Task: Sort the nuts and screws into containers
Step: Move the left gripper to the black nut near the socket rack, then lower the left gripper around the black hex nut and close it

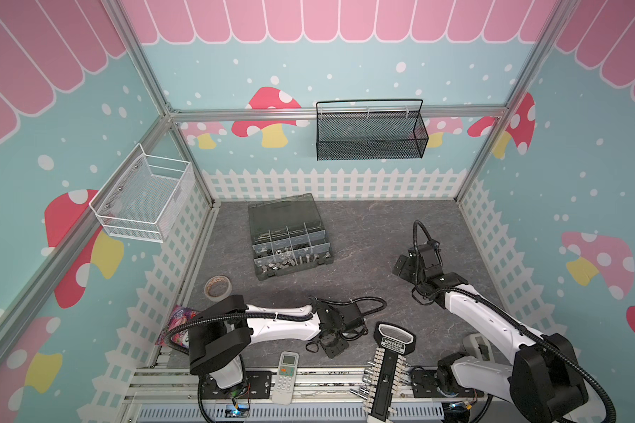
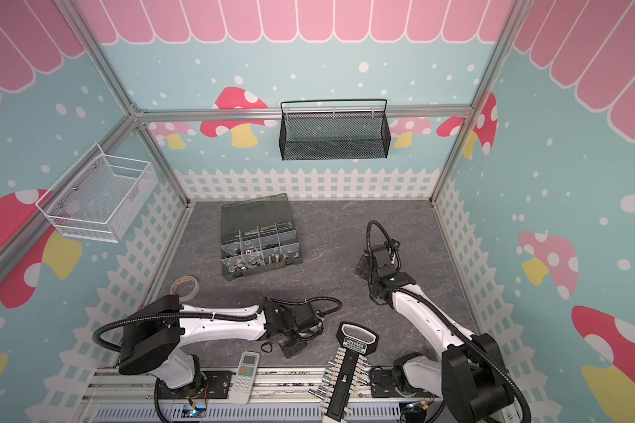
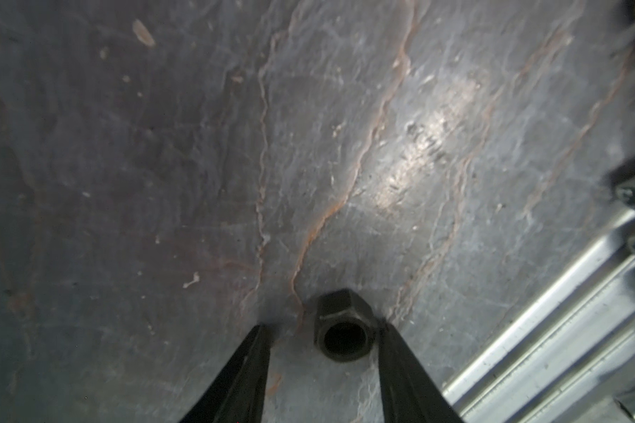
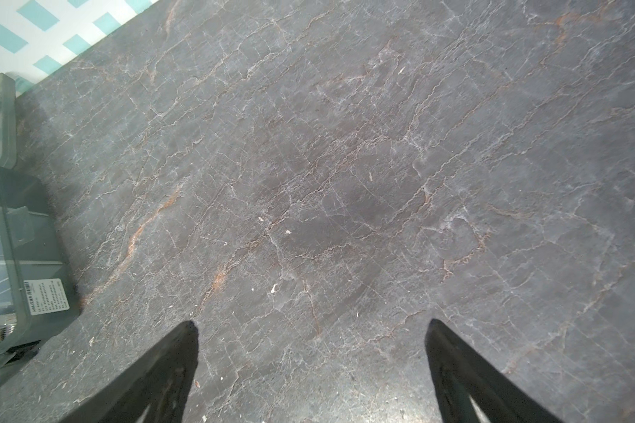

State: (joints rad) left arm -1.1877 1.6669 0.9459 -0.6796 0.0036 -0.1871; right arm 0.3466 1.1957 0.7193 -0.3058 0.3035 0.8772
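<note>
Here the black nut (image 3: 345,326) lies between the left jaws, touching one.

Matt black metal nut (image 3: 345,326), veined, stone-look tabletop (image 3: 198,146)

I find the worktop (image 1: 363,238) clear between the organizer box (image 1: 296,270) and the right pincer (image 4: 312,323), whose jaws stand wide over bare surface. The left pincer (image 3: 322,326) sits in tighter room near the front edge: socket rack (image 1: 391,362) just beside it, remote control (image 1: 286,377) near, tape roll (image 1: 217,288) farther left. The box's open lid (image 1: 283,214) stands along its rear side.
</note>
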